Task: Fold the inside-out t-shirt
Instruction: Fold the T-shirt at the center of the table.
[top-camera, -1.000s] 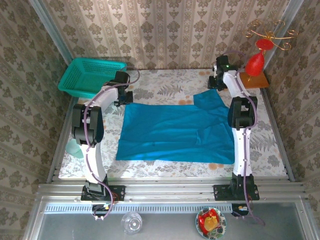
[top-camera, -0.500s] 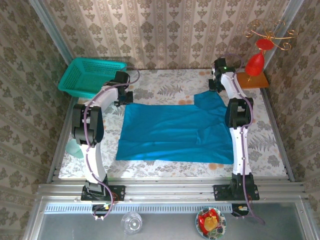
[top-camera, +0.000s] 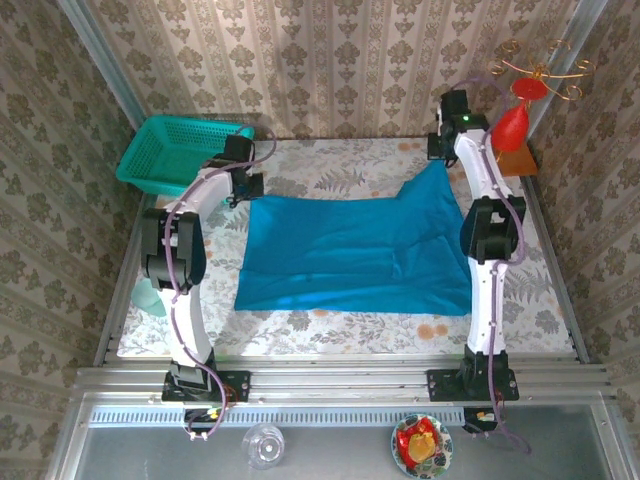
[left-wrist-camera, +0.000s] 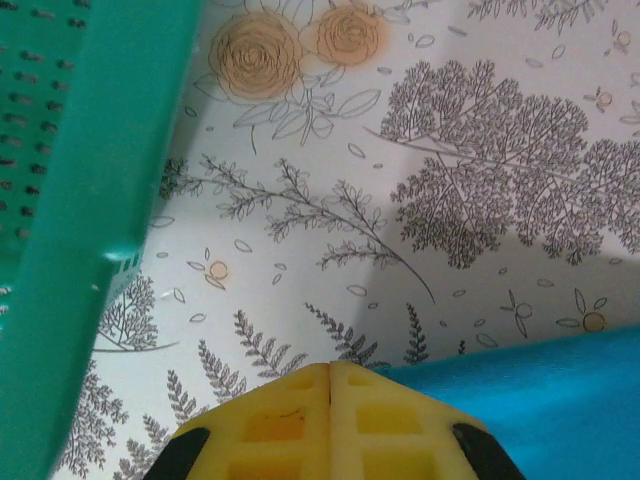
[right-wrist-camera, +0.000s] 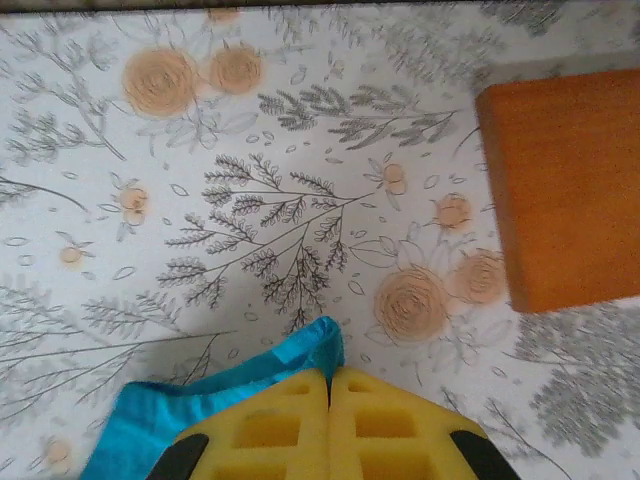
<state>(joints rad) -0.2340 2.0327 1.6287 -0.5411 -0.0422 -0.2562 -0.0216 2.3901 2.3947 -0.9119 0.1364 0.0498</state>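
At the near edge, in front of the arm bases, a clear glass (top-camera: 263, 445) and a small dish (top-camera: 421, 443) holding something red and yellow stand on the metal ledge. Beyond them lies the table (top-camera: 330, 325), covered in a pale floral cloth. The inside-out t-shirt (top-camera: 350, 250) is spread across its middle, bright blue and mostly flat. Its near hem runs parallel to the table's front edge, and a few soft creases show toward the right.

Both arms reach over the shirt's sides to its far edge. At the far left corner, the left pincer (left-wrist-camera: 330, 368) has its yellow pads pressed tight together. Blue fabric runs right up to the right pad, so the corner seems to be nipped between them, though the wrist view hides the contact itself. At the far right, the right pincer (right-wrist-camera: 329, 375) is closed on the shirt, with a tuft of blue poking out from between its pads. That corner is drawn up into a peak above the table.

Farther back, the teal mesh basket (top-camera: 175, 150) sits at the far left corner, just beside the left pincer. An orange wooden block (right-wrist-camera: 565, 190) sits at the far right, near the right pincer, with a red ornament (top-camera: 510, 125) on it.
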